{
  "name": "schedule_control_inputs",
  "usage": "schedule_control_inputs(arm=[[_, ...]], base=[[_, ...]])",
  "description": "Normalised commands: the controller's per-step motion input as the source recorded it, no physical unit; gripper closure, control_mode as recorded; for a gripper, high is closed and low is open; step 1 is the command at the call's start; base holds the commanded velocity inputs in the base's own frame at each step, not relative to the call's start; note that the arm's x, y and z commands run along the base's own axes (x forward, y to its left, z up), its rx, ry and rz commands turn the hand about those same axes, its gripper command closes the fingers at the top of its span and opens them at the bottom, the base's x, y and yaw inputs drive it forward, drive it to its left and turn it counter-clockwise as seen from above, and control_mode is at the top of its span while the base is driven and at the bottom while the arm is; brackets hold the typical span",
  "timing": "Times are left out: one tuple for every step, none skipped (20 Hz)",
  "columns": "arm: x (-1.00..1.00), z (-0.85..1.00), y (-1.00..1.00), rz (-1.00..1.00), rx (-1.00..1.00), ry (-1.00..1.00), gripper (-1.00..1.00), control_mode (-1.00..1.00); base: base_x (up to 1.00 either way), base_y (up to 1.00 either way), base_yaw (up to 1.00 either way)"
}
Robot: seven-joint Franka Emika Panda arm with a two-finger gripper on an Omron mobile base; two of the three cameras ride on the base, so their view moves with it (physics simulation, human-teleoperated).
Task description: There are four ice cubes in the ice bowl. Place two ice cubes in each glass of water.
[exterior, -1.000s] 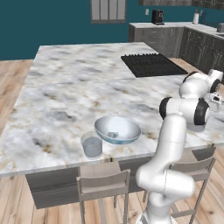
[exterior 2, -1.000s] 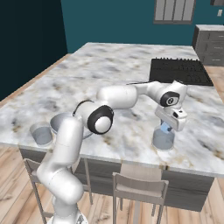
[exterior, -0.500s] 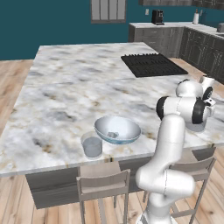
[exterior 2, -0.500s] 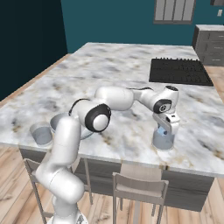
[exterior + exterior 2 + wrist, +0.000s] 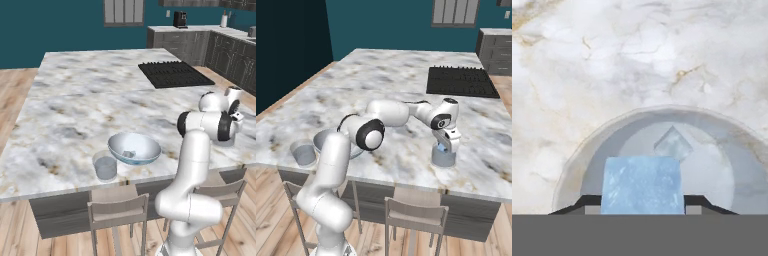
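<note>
The arm (image 5: 331, 175) was glossy white, built of rounded tubular links with bulbous elbows. Dark grey-black rings and round caps marked its joints. The end effector (image 5: 445, 144) had a white housing and small dark finger tips (image 5: 698, 202).

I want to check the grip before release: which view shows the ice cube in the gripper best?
The hand view: the ice cube sits large between the fingertips, right over the glass, where another cube already lies. In the right base view it is a tiny blue speck at the gripper.
</note>
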Motion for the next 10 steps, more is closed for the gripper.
schedule_control_inputs(arm=[[0.0, 0.0, -0.28, -0.03, 0.0, 0.0, -1.0, -1.0], [0.0, 0.01, -0.27, -0.03, 0.0, 0.0, -1.0, -1.0], [0.0, 0.0, -0.22, -0.03, 0.0, 0.0, -1.0, -1.0], [0.0, 0.0, -0.2, -0.03, 0.0, 0.0, -1.0, -1.0], [0.0, 0.0, -0.19, -0.03, 0.0, 0.0, -1.0, -1.0], [0.0, 0.02, -0.19, -0.02, 0.0, 0.0, -1.0, -1.0], [0.0, 0.04, -0.15, -0.02, 0.0, 0.0, -1.0, -1.0], [0.0, 0.09, -0.13, -0.02, 0.0, 0.0, -1.0, -1.0], [0.0, 0.12, -0.06, -0.01, 0.0, 0.0, -1.0, -1.0], [0.0, 0.08, -0.02, -0.01, 0.0, 0.0, -1.0, -1.0]], base=[[0.0, 0.0, 0.0], [0.0, 0.0, 0.0], [0.0, 0.0, 0.0], [0.0, 0.0, 0.0], [0.0, 0.0, 0.0], [0.0, 0.0, 0.0], [0.0, 0.0, 0.0], [0.0, 0.0, 0.0], [0.0, 0.0, 0.0], [0.0, 0.0, 0.0]])
